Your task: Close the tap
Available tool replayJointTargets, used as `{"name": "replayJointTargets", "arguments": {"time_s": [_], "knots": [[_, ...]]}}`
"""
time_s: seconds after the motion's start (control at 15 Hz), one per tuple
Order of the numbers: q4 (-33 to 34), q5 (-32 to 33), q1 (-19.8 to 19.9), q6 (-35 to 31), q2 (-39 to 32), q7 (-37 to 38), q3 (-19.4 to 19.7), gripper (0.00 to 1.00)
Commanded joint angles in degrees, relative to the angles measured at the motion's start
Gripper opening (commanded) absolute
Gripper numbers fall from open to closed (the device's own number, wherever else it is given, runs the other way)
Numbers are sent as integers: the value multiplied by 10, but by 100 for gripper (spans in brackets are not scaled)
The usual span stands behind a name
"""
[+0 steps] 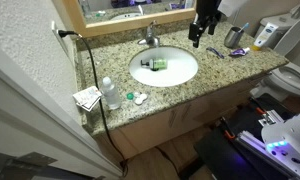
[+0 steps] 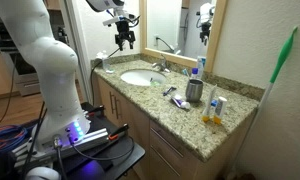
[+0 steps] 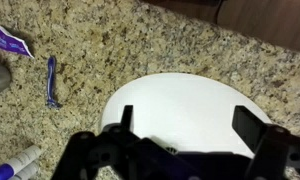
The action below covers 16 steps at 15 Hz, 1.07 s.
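Observation:
The tap (image 1: pixel 150 36) is a small chrome faucet with a lever handle, standing at the back of the white basin (image 1: pixel 180 70); it also shows in an exterior view (image 2: pixel 162 66). My gripper (image 1: pixel 195 40) hangs open and empty in the air above the counter, to the side of the tap and apart from it. In an exterior view the gripper (image 2: pixel 124 42) is high above the basin (image 2: pixel 130 74). In the wrist view the open fingers (image 3: pixel 186 122) frame the white basin (image 3: pixel 180 100); the tap is out of that view.
On the granite counter (image 1: pixel 110 60) are a metal cup (image 2: pixel 194 91), a toothbrush (image 3: pixel 50 80), a toothpaste tube (image 3: pixel 10 42), a small bottle (image 1: pixel 110 92) and a green item in the basin (image 1: pixel 156 63). A black cable (image 1: pixel 90 70) hangs over the counter. A mirror (image 2: pixel 180 25) is behind.

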<state>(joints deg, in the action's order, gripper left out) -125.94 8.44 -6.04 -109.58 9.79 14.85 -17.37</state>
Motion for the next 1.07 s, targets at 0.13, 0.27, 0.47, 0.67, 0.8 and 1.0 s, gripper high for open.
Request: {"name": "replayJointTargets", "arguments": {"time_s": [0.13,0.27,0.47,0.67,0.8,1.0], "knots": [[-8,-17,-17,-56,1,38,19,100],[62,-19,-41,-68,-31,128,-17,100],[134,12,-58,-86,-57,234,-40,100],[90,2,-67,-89,-26,201,-26,100],[84,2,-65,-89,-26,198,-19,100],[90,-11,-40,-113,-77,210,13,100]]}}
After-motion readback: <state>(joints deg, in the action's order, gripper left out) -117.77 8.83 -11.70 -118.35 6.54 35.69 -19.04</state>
